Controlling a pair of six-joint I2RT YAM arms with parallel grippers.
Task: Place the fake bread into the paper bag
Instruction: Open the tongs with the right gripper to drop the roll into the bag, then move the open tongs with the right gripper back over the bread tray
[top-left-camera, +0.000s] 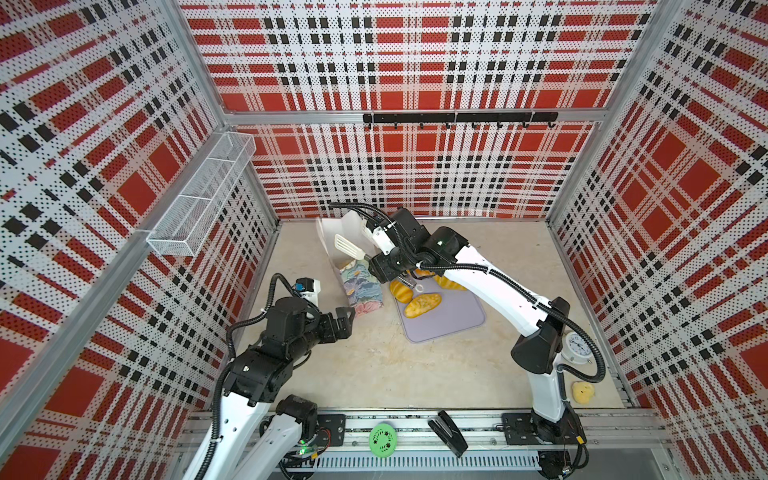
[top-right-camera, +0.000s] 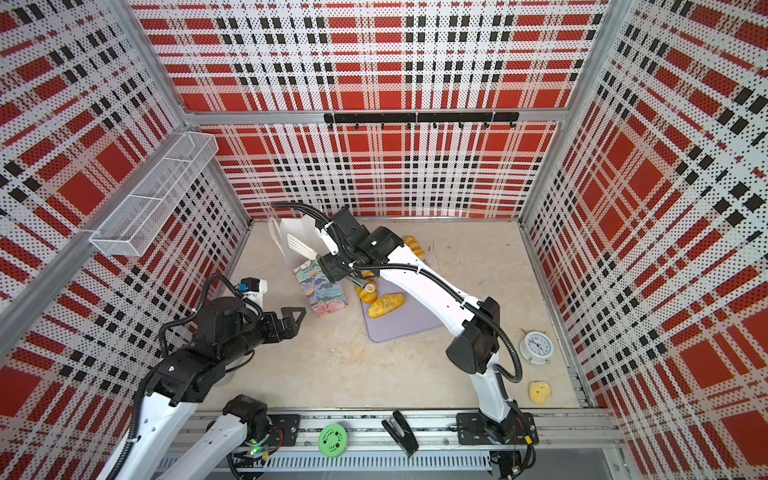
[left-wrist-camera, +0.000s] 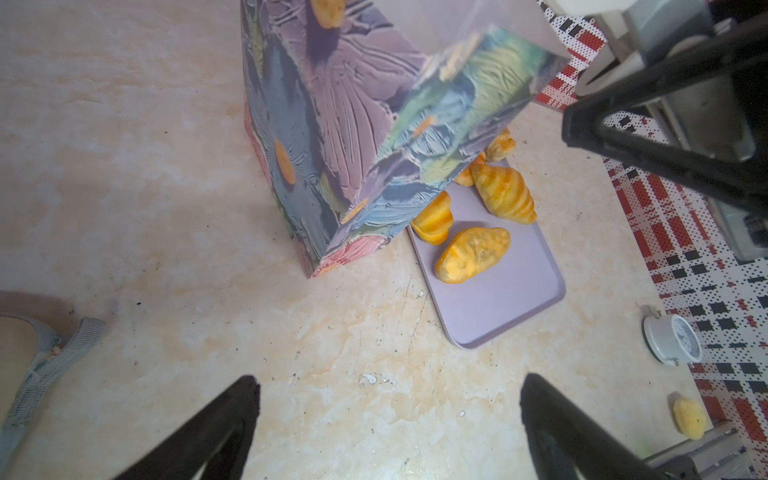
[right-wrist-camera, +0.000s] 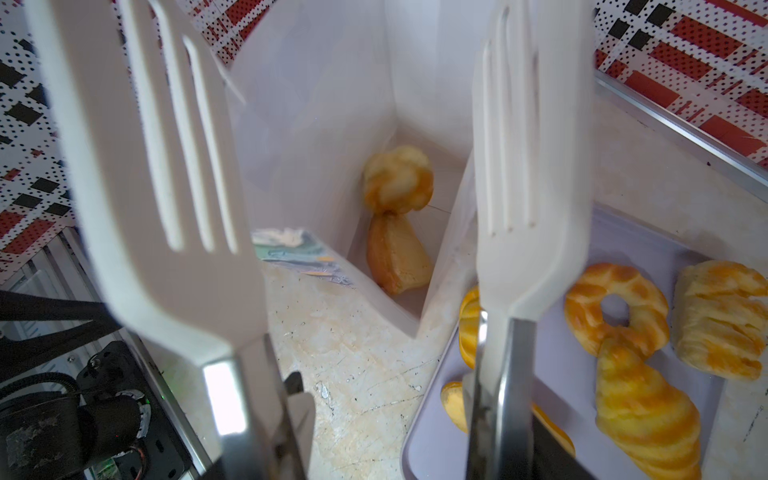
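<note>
Golden bread (right-wrist-camera: 399, 178): two in the bag (right-wrist-camera: 332, 104), seemingly five on the tray (left-wrist-camera: 511, 299); right gripper (top-left-camera: 388, 266) pinches spread tongs (right-wrist-camera: 158, 187), left gripper (left-wrist-camera: 388, 411) gapes empty.

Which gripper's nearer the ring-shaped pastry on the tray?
Right. The right gripper, holding tongs, hangs close by the ring-shaped pastry; the left gripper sits open across the paper bag from it.

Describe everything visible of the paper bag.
The paper bag is tall and rectangular, printed outside with painted blue, green and pink flowers, plain white inside. It stands on the table with its mouth open, beside the lavender tray. Whether it touches the tray cannot be told. Two pieces of fake bread lie at its bottom. White tongs hang above its mouth.
</note>
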